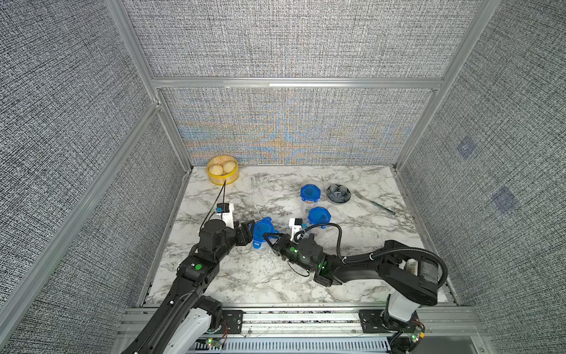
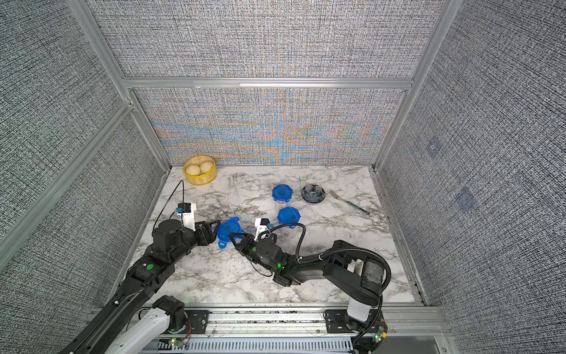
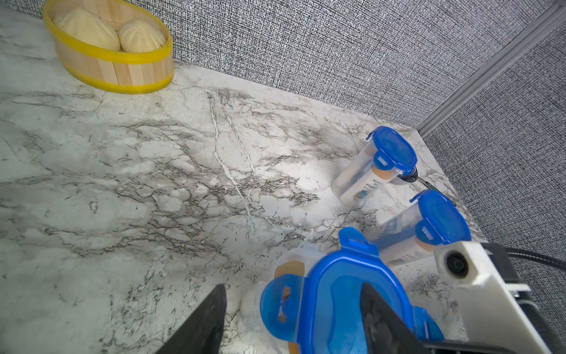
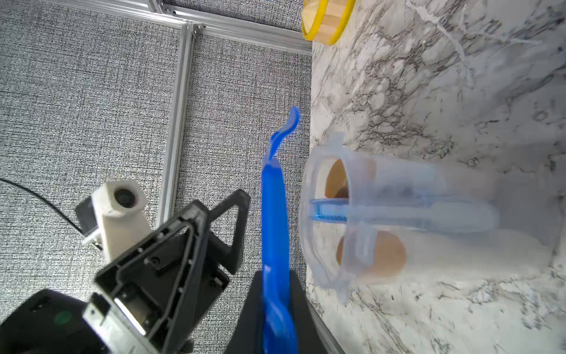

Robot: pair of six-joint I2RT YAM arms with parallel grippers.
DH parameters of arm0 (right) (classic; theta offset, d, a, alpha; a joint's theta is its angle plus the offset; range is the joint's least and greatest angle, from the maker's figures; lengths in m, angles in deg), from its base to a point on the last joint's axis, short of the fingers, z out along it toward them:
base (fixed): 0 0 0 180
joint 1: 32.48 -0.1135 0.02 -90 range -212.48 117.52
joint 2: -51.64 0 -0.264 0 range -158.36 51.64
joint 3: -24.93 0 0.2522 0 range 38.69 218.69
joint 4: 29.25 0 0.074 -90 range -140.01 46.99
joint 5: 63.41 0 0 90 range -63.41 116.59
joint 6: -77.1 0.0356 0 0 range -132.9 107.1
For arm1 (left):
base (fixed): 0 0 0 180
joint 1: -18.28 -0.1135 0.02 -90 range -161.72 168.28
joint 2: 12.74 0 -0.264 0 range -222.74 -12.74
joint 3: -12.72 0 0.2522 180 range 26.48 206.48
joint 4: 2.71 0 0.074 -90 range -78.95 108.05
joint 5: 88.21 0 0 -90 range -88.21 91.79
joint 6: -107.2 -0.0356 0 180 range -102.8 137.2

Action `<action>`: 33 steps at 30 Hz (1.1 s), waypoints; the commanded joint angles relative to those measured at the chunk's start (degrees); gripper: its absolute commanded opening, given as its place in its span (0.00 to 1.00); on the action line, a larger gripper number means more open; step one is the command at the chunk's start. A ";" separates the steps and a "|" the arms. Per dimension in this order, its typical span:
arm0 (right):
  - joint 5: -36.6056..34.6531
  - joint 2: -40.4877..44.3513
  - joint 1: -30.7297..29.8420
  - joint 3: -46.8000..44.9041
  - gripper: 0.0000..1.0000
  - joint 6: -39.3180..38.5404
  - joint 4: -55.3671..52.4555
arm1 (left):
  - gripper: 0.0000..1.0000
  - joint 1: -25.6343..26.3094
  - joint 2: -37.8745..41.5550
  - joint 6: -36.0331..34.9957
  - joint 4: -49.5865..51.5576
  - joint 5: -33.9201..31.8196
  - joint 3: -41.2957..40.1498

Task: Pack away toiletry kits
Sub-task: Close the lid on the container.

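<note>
Pinching the blue lid (image 4: 275, 214) by its edge with the right fingers (image 4: 245, 318), just off the rim of the open clear cup (image 4: 459, 260) on the tabletop (image 4: 428, 76). Straddling that lid with the left fingers (image 3: 199, 325), spread apart.

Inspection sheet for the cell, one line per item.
Surface: marble tabletop, grey-veined.
Job's things: far cup and middle cup, lids on; third cup open, toothbrush and orange caps inside; blue lid held just off its mouth.
Clutter: steamer basket with buns, dark dish, fork.
End effectors: left end effector open beside the lid; right end effector shut on the lid.
Cables: black cable at left wrist; black hose looped at right wrist.
Surroundings: grey fabric walls, aluminium frame.
</note>
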 commanded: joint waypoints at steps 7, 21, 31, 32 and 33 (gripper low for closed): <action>-1.99 -0.55 -0.02 1.27 0.02 0.10 0.62 | 0.65 -0.04 -1.03 -0.31 -2.09 -2.94 -2.44; -0.07 -3.56 0.62 3.74 0.02 1.83 -0.88 | 0.59 -0.07 -2.50 -1.32 -4.45 -4.84 -3.40; -0.46 -4.75 0.62 3.37 0.02 2.74 -0.69 | 0.59 -0.02 -4.94 -3.10 -5.76 -6.24 -3.73; -0.50 -4.83 0.68 3.32 0.02 2.87 -0.81 | 0.58 -0.02 -5.44 -3.45 -5.98 -6.71 -3.76; -0.42 -4.90 0.66 3.29 0.02 2.96 -0.91 | 0.58 -0.02 -6.10 -3.82 -6.12 -6.98 -3.76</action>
